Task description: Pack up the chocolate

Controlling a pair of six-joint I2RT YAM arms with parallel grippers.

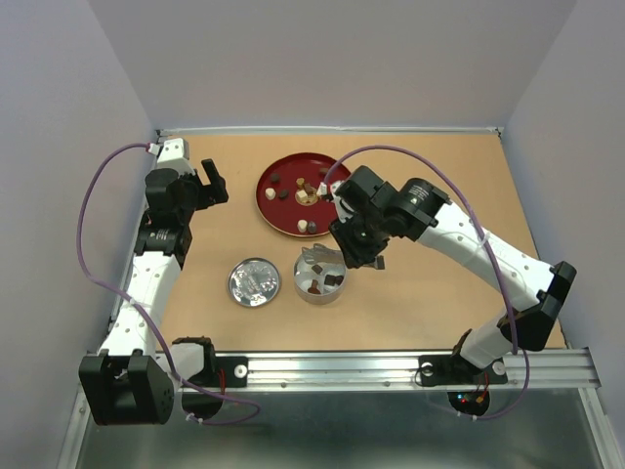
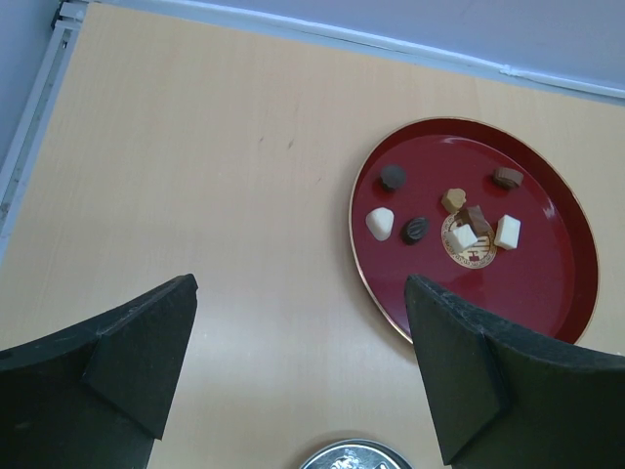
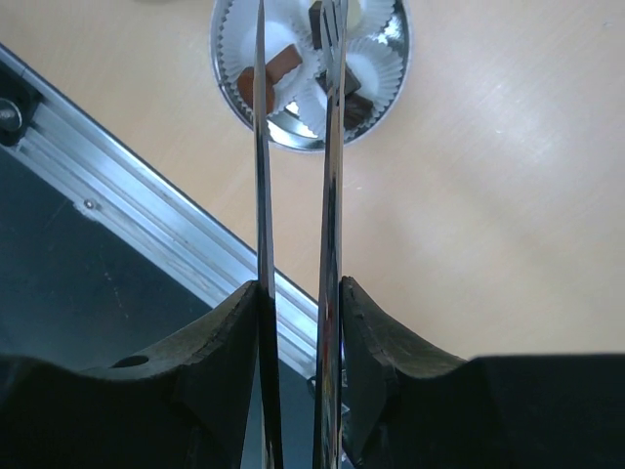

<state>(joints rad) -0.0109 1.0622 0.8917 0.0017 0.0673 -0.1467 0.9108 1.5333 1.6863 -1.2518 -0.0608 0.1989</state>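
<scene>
Right wrist view is showing the right gripper (image 3: 298,293) squeezing a pair of long metal tongs (image 3: 330,244), with one black finger pressing on each shiny blade. The two blades are running almost side by side, with a thin gap between them, and they are reaching straight out ahead of this gripper. Their tips are hanging over a round silver tin (image 3: 296,143) that is sitting on the tan worktop (image 3: 508,195) far in front of the fingers. White paper cups (image 3: 376,59) are lining the tin, and some of the chocolate (image 3: 288,61) is lying in them: two reddish brown pieces by the left blade and darker ones beside the right blade. I cannot tell if the tips are pinching a piece. A grey metal rail (image 3: 117,186) is running along the worktop edge, to the left of this gripper. In the left wrist view the left gripper (image 2: 298,293) is hanging over bare worktop with its two black fingers spread wide apart and gripping nothing. Ahead of it and off to its right a red plate (image 2: 547,283) is lying flat, with more chocolate (image 2: 394,177) sitting loose on it in dark brown, reddish brown, tan and white bits, most of them bunching near the middle. A silver lid (image 2: 356,454) is peeking in close below this gripper, between its fingers. In the top external view the tin is sitting between the lid and the right gripper, and the plate is lying between the two grippers.
</scene>
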